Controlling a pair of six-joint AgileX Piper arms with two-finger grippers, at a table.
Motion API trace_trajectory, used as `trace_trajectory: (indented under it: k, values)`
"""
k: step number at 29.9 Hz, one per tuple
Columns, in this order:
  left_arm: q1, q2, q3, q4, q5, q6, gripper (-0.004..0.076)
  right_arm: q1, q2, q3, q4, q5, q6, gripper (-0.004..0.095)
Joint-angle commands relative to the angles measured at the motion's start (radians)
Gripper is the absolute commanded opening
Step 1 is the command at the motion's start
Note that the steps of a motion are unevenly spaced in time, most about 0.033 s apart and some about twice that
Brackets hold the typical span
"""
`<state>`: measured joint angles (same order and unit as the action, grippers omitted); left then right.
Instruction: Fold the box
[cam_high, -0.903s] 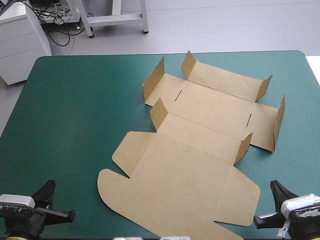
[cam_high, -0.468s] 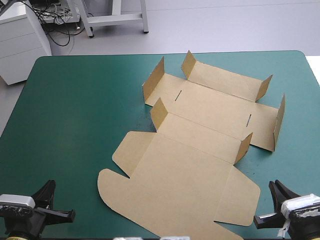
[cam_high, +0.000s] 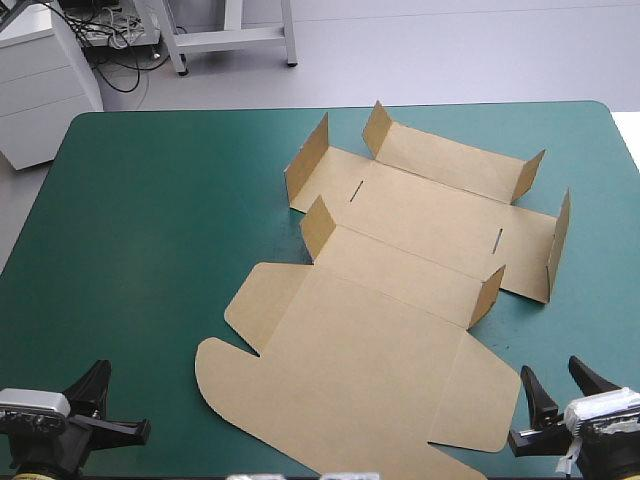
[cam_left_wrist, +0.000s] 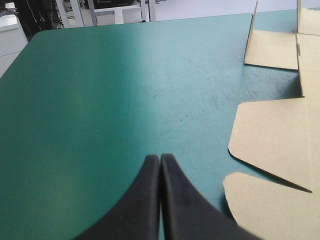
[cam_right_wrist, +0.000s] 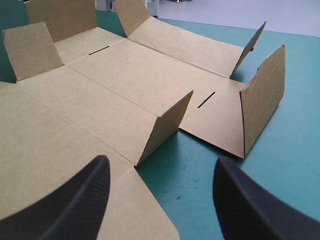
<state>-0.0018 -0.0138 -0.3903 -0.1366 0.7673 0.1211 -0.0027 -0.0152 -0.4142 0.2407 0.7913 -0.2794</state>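
The brown box (cam_high: 380, 330) lies unfolded at the middle of the teal-green surface (cam_high: 150, 220), its small flaps upright. The left pincer (cam_left_wrist: 160, 159) is closed, beside the box. The right pincer (cam_right_wrist: 161, 164) stands wide at its near right corner.

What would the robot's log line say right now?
box: flat, side flaps upright | left gripper: shut, beside box | right gripper: open, at box's near corner, nothing held
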Motion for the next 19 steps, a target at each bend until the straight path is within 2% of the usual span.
trace_trajectory:
  k: [1,4,7,15,19]
  values:
    - [-0.008,-0.017,-0.027,-0.013,-0.075,-0.008,-0.0032,0.003,-0.025,-0.032,-0.035,-0.068,0.059,0.0609]
    - [-0.008,-0.017,-0.027,-0.013,-0.075,-0.008,-0.0032,0.003,0.005,-0.046,-0.060,-0.048,0.165,0.0675]
    - [-0.008,-0.017,-0.027,-0.013,-0.075,-0.008,-0.0032,0.003,0.075,-0.095,-0.064,-0.020,0.211,0.0714]
    - [-0.008,-0.017,-0.027,-0.013,-0.075,-0.008,-0.0032,0.003,0.339,-0.314,-0.060,-0.011,0.362,0.0719]
    - [-0.008,-0.017,-0.027,-0.013,-0.075,-0.008,-0.0032,0.003,0.520,-0.435,-0.060,0.052,0.447,0.0719]
